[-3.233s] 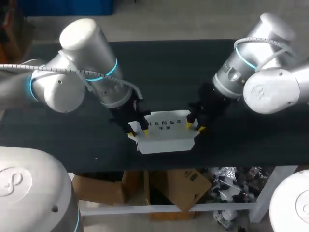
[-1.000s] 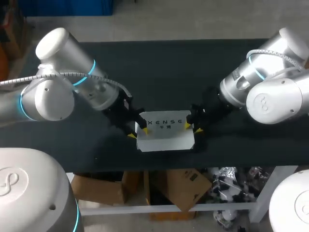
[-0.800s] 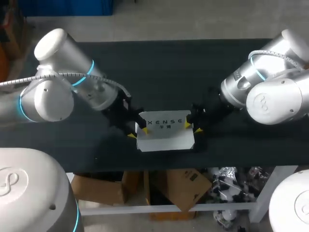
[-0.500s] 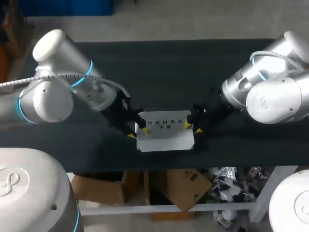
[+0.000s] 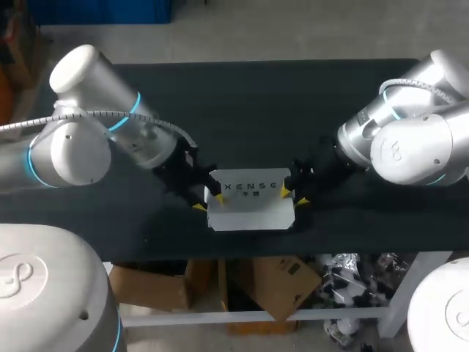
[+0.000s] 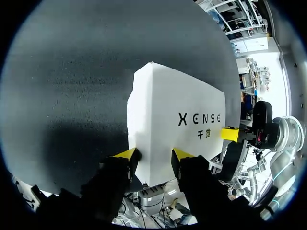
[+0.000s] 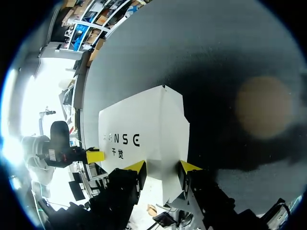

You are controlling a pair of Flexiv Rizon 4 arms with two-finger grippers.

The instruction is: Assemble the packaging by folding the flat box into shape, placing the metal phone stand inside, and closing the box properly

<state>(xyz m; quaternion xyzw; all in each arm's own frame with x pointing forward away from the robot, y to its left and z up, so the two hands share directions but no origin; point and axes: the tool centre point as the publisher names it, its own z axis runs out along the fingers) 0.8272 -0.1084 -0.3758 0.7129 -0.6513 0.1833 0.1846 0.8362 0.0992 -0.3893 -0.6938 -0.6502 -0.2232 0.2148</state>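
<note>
White box (image 5: 251, 205): lies flat on the dark surface (image 5: 249, 103) near its front edge, between both arms. Left claw (image 5: 209, 202): clamped on box's left end. Right claw (image 5: 293, 196): clamped on right end.

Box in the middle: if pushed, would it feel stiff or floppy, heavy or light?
Probably light: the box looks like thin folded card. Likely fairly stiff: its faces look flat between the left end effector and right end effector. Flat-bottomed, it should slide on the table, not roll.
</note>
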